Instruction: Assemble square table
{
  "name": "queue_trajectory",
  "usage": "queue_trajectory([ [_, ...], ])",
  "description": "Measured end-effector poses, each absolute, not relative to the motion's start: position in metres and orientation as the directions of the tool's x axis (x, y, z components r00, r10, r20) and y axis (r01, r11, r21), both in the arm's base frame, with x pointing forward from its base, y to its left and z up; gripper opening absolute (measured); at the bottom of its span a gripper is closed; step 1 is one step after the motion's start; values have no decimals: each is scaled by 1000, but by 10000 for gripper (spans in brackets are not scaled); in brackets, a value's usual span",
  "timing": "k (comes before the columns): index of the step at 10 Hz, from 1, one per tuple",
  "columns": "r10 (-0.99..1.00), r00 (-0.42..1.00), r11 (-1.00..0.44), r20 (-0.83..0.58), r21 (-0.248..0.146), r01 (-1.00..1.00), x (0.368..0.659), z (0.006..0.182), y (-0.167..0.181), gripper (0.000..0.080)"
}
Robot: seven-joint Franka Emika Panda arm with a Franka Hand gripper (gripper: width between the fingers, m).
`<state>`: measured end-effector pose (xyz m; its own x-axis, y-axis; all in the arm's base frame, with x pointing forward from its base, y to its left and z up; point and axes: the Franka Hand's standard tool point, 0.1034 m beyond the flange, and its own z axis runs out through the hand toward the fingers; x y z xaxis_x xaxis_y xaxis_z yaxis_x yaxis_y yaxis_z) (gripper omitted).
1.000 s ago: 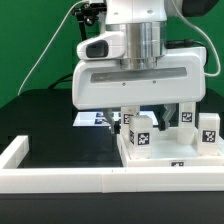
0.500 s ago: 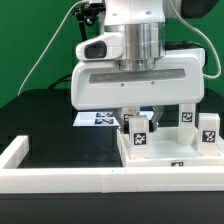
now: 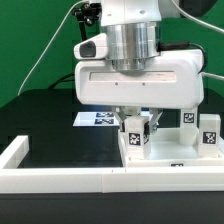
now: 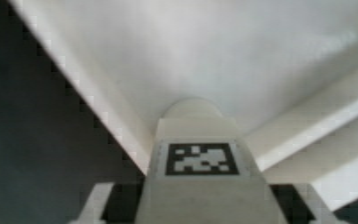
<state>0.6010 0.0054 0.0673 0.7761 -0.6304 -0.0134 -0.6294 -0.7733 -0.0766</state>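
Observation:
The white square slab [image 3: 160, 152] lies flat at the front of the exterior view's right, against the border wall, with a tag on its front edge. A short white tagged leg [image 3: 136, 133] stands upright on the slab's near-left corner. My gripper [image 3: 136, 120] is directly above and closed around this leg's top. In the wrist view the leg [image 4: 201, 150] fills the middle between my fingers [image 4: 108, 205], above the slab [image 4: 247, 60]. Two more tagged legs [image 3: 209, 132] [image 3: 186, 116] stand at the right of the slab.
The long low white border wall [image 3: 60, 178] runs along the front and turns back at the exterior view's left. The marker board [image 3: 97, 118] lies flat behind the gripper. Black table surface [image 3: 50, 120] spreads to the left.
The gripper and the leg have stayed in about the same place and the hand has turned a little about its vertical axis. The slab and other legs have not moved.

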Motion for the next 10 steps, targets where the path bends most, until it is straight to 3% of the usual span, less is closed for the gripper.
queue_trajectory([
  [3,-893,447,-443,-46,-71,-894,602,67,11,290],
  [7,-994,65,-60,-93,-55,-997,603,67,11,290],
  [8,-991,101,-96,-91,-58,-994,603,67,11,290],
  [9,-987,134,-129,-90,-59,-990,602,67,11,362],
  [10,-979,182,-177,-93,-56,-983,601,67,10,500],
])
